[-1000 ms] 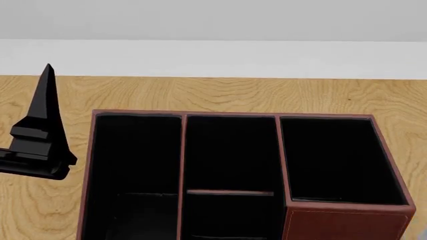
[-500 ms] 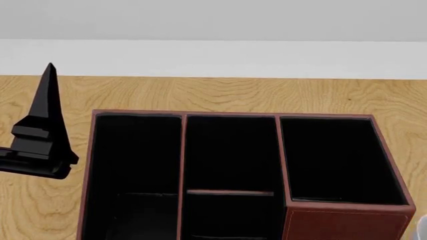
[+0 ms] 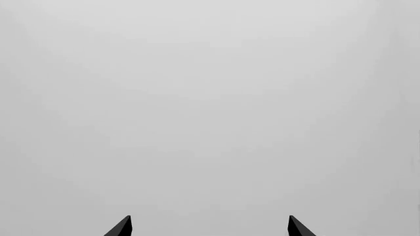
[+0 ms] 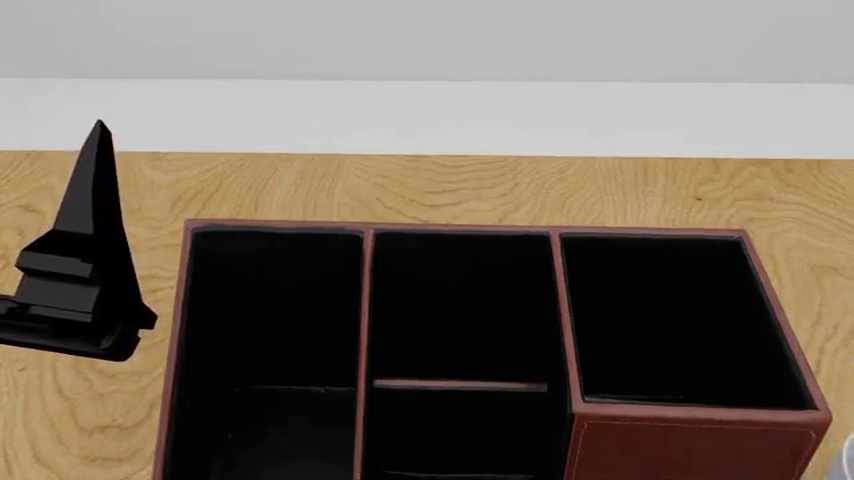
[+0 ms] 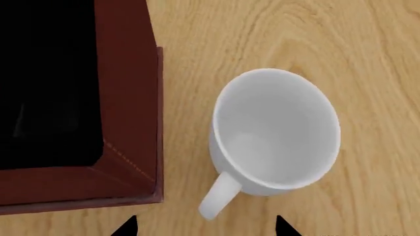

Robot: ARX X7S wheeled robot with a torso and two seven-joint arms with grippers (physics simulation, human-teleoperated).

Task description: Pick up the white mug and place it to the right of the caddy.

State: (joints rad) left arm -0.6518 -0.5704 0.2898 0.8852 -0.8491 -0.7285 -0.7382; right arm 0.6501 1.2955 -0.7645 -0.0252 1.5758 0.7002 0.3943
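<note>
Wood-grain tabletop [image 4: 441, 185] runs back to a pale wall in the upper part of the head view. Caddy [image 4: 694, 445] fills the centre and lower frame there, all four black compartments vacant.

Right wrist view: white mug [image 5: 276, 132] stands upright on the wood at frame centre-right, just beside the caddy's [image 5: 128, 123] corner wall but apart from it, handle toward the bottom edge. Right gripper [image 5: 204, 228] shows two tips spread wide at the bottom edge, clasping nothing, on either side of the handle.

Judgement: mug appears already set on the caddy's right; step in hand is release and retreat. Next move calls for a straight lift clear of the handle.

Left gripper [image 3: 208, 227]: tips parted, facing blank grey; in the head view it sits at left [image 4: 80, 270], near the caddy's left wall.

Room: free wood beyond the mug; caddy wall is the close edge.
</note>
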